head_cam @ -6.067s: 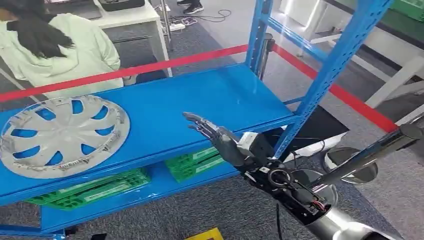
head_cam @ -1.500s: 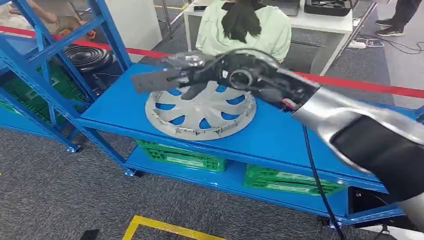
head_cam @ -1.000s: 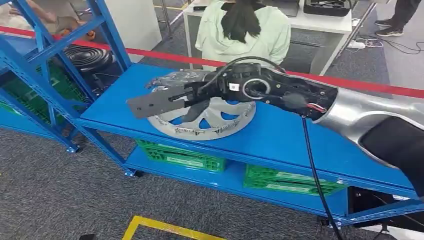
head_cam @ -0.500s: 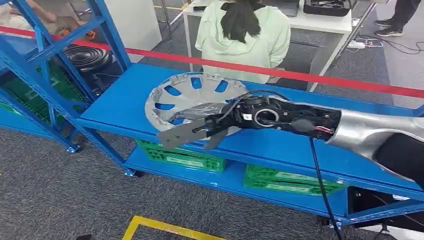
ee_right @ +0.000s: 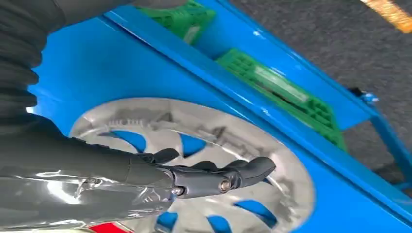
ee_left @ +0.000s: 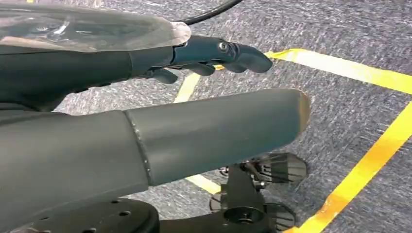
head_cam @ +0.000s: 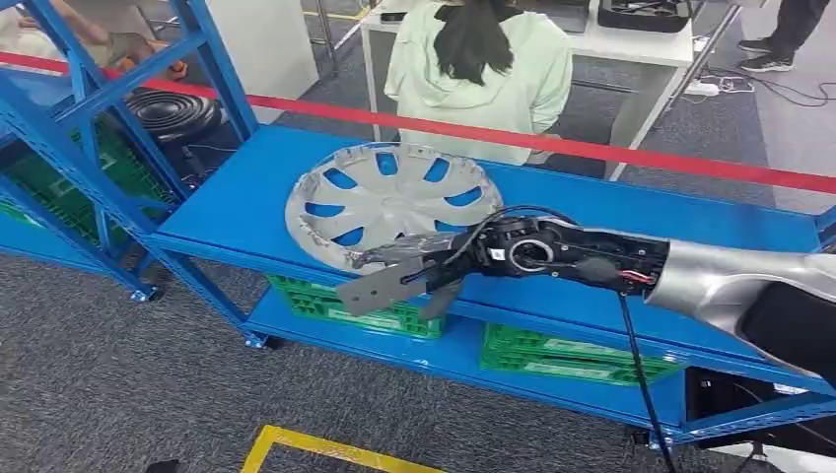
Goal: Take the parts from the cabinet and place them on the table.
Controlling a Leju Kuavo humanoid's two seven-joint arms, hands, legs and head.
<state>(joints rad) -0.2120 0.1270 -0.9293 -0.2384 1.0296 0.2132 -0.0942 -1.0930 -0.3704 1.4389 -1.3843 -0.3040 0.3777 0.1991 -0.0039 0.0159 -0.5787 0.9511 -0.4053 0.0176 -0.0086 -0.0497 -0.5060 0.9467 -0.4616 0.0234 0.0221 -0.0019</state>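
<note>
the right hand (ee_right: 145,177) comes in from nine o'clock, dark fingers (ee_right: 243,172) stretched toward three o'clock and bent at the tips, nothing held in them. under them lies a silver wheel cover (ee_right: 243,145), hollow side up, with blue showing through its cut-outs. it rests flat on a blue shelf (ee_right: 121,73). whether the fingers touch the cover cannot be told. toward one o'clock, past the shelf's edge, green crates (ee_right: 286,97) sit on a lower blue shelf (ee_right: 233,34). grey carpet (ee_right: 330,39) fills the two o'clock corner.
</note>
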